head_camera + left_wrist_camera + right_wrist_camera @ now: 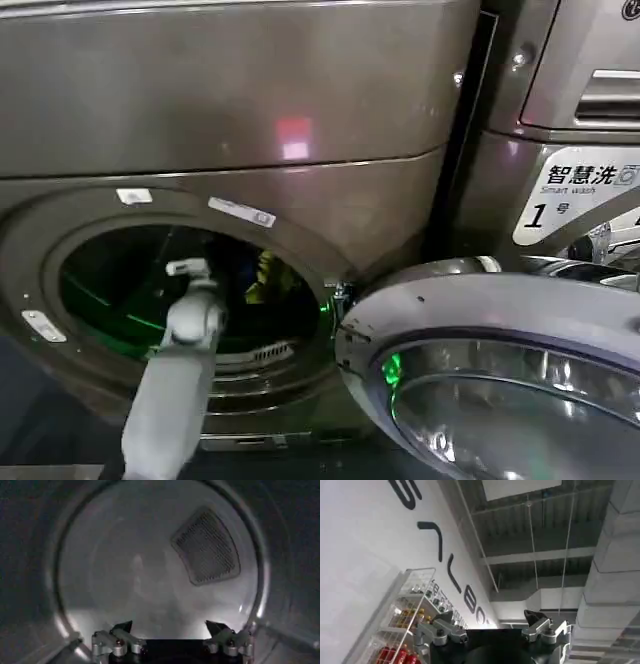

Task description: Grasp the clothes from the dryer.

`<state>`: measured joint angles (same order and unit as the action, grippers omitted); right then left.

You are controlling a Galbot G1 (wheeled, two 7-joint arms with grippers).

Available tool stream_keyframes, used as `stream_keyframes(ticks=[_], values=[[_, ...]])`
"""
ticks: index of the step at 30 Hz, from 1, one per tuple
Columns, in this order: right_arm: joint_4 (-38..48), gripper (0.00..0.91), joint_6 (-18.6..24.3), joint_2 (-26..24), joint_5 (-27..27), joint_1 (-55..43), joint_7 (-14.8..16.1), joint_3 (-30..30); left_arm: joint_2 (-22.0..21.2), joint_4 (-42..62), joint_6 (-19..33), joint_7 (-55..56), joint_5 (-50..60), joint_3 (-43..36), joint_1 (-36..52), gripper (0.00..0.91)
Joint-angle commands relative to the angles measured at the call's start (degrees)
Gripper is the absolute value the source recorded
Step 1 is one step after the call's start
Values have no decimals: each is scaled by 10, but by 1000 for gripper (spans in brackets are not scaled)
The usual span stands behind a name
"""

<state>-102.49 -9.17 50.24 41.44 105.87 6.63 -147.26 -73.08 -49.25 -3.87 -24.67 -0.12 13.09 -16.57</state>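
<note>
The left gripper [169, 627] sits inside the drum of the dryer [240, 110], its two dark fingertips [123, 627] spread wide apart with nothing between them. In the head view the pale grey left arm [175, 380] rises from the lower edge of the scene and passes through the round porthole [190, 290], the gripper end [190, 268] just past the rim. Beyond the open fingers, in the left wrist view, lies the dim curved back wall of the drum [130, 570], and further off to one side of the gripper a dark mesh vent panel [206, 546] is set into that wall; no cloth can be made out ahead of the fingers there. From the head camera a small bright yellow-green piece of the clothes [266, 275] shows inside the drum, deeper in than the gripper and to its right, apart from the fingers. The glass door [500, 370] hangs swung open to the right of the porthole, and behind it stands a second machine [570, 130] with a "Smart wash" sticker [575, 195]. The right gripper [492, 625] is raised well away from the dryer, its fingers open and empty, pointing up toward a ceiling [535, 535], a white wall with dark lettering [380, 545] and a wire shelf of bottles [405, 625].
</note>
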Motion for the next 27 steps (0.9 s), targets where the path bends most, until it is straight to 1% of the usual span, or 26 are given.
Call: stream_keyframes(ticks=[1, 2, 5, 7, 9, 12, 14, 16, 27], values=[[0, 907, 1, 1, 2, 1, 2, -3, 19, 296, 127, -287, 255, -108, 195, 907], [1, 907, 2, 1, 2, 2, 2, -5, 14, 303, 135, -294, 309, -116, 203, 907], [3, 907, 2, 1, 2, 6, 3, -11, 3, 323, 149, -322, 414, -136, 225, 907], [3, 907, 3, 3, 2, 7, 5, -13, -2, 339, 162, -330, 470, -144, 239, 907], [0, 907, 3, 6, 2, 7, 6, -14, -3, 334, 175, -330, 536, -150, 244, 907], [-3, 907, 3, 8, 2, 7, 6, -13, -3, 332, 174, -325, 585, -163, 248, 907], [-4, 907, 3, 8, 2, 6, 6, -12, -3, 322, 178, -317, 639, -169, 248, 907], [-8, 907, 3, 9, 2, 6, 8, -11, -1, 309, 182, -328, 658, -183, 249, 907], [-11, 907, 3, 12, 2, 9, 9, -12, -13, 332, 188, -371, 668, -227, 266, 907]])
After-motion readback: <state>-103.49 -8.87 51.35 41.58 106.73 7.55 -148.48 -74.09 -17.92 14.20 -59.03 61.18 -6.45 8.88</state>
